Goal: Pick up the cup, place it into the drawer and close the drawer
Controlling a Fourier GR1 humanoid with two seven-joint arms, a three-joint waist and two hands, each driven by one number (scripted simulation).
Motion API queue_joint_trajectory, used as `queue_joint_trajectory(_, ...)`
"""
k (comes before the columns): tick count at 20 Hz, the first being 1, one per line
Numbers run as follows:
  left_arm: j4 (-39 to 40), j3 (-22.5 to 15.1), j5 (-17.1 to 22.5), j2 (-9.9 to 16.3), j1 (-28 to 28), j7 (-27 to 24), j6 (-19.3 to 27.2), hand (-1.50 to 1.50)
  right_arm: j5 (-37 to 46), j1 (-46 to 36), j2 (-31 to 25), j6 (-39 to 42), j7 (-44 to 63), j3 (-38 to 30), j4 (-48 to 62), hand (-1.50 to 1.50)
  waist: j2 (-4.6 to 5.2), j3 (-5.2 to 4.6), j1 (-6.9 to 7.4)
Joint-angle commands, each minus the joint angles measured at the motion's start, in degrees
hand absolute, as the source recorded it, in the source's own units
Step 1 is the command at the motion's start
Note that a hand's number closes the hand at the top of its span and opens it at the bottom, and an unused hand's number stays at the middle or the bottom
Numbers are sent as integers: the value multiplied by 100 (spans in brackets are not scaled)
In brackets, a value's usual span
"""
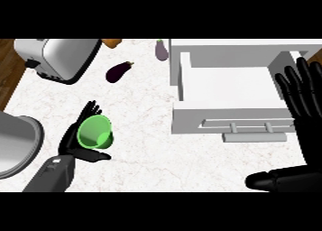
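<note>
The robot's left hand (81, 137) is open beneath a green cup (96, 131) above the white marble counter (150, 149), fingers and thumb spread out past the cup, which lies tilted on its side with its open mouth facing up toward the viewer. The grey forearm (51, 173) enters from the lower edge of the head view. At the lower right, the right hand (307, 97) stands open with its fingers straight and pointing up, beside the right end of the drawer's front. At the far left edge sits a large round metal vessel (10, 144), only partly in view. Farther back, the white drawer (230, 85) is pulled open, its bar handle (253, 125) facing the robot and its inside bare. Beyond the cup lie a dark eggplant (119, 71) and, near the drawer's far corner, a second eggplant (161, 49). A silver toaster (57, 57) stands at the counter's far left.
</note>
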Motion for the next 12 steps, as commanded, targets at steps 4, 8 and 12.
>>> queue_joint_trajectory(4,-21,-110,86,-78,135,-538,-1171,-150,123,99,128,-78,91,237,-236,-150,-9,-2,8)
queue_joint_trajectory(8,-12,-111,180,-132,-14,-467,-1398,150,45,-272,20,-63,11,-12,252,-150,11,-4,8)
queue_joint_trajectory(12,-336,-191,192,-201,187,-796,-1358,150,63,-7,66,-117,317,171,-254,-150,-17,-3,21)
